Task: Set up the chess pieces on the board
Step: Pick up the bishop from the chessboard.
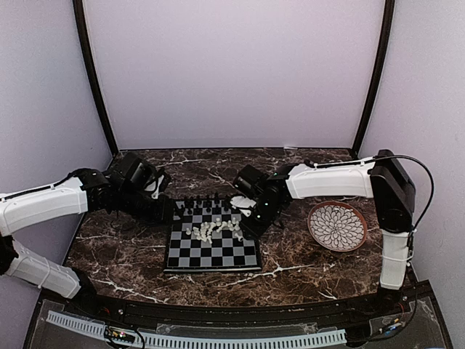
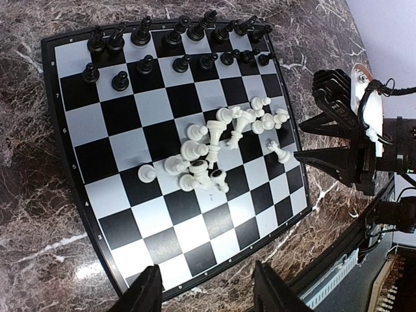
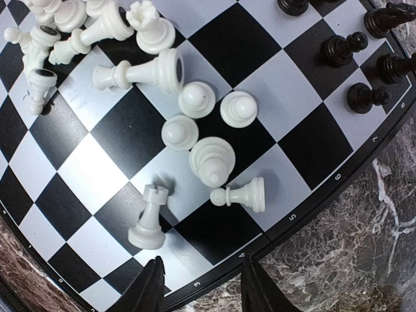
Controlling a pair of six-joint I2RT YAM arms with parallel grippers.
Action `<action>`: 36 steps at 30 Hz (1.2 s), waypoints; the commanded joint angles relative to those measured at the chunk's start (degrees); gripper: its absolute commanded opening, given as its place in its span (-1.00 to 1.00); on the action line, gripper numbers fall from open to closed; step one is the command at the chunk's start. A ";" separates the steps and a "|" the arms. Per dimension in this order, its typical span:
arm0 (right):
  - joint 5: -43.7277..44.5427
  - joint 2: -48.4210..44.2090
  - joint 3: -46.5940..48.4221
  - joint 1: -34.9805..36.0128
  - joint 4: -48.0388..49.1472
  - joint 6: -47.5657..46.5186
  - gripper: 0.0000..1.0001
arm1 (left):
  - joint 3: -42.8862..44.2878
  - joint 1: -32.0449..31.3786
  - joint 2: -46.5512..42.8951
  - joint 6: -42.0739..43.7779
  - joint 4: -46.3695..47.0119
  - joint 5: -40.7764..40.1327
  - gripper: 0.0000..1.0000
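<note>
The board (image 1: pixel 213 256) lies in the middle of the table, between the two arms. Black chess pieces (image 2: pixel 175 45) stand in two rows along its far edge. The white chess pieces (image 2: pixel 214 149) form a loose heap near the centre, many on their sides. My left gripper (image 2: pixel 207 289) hangs open over the board's left rim with nothing between its fingers. My right gripper (image 3: pixel 203 289) is open above the right rim. Just beyond its tips are a white rook (image 3: pixel 148 221) and a toppled white pawn (image 3: pixel 244 194).
A round white patterned plate (image 1: pixel 336 225) with a brown rim sits on the marble table to the right of the board, under the right arm. Both arms reach in over the board's far corners. Walls close in the back and both sides.
</note>
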 commanded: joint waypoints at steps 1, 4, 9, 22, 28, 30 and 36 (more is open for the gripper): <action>-1.96 0.25 2.66 0.64 1.22 2.28 -0.19 | 1.25 -0.05 0.14 0.67 0.54 0.92 0.00; -3.83 0.16 2.45 0.79 1.73 4.35 -0.20 | 1.17 -0.08 0.04 0.56 0.58 1.19 0.00; -4.14 0.55 1.88 1.81 3.06 5.76 -0.20 | 1.13 -0.09 -0.09 0.55 0.60 1.36 0.00; 3.20 4.50 5.80 1.73 -0.16 2.05 -0.28 | 0.72 -0.08 -0.42 -0.42 1.22 1.86 -0.01; 4.12 2.06 5.23 1.64 -0.14 0.73 -0.31 | 0.55 -0.09 -0.77 -0.69 1.25 1.93 -0.01; 4.83 1.39 5.10 1.51 0.00 0.16 -0.31 | 0.41 -0.09 -1.00 -0.72 1.19 1.92 -0.01; 6.27 1.27 5.94 0.10 -0.16 -1.18 -0.32 | 0.05 -0.08 -1.63 -0.53 0.76 2.10 -0.02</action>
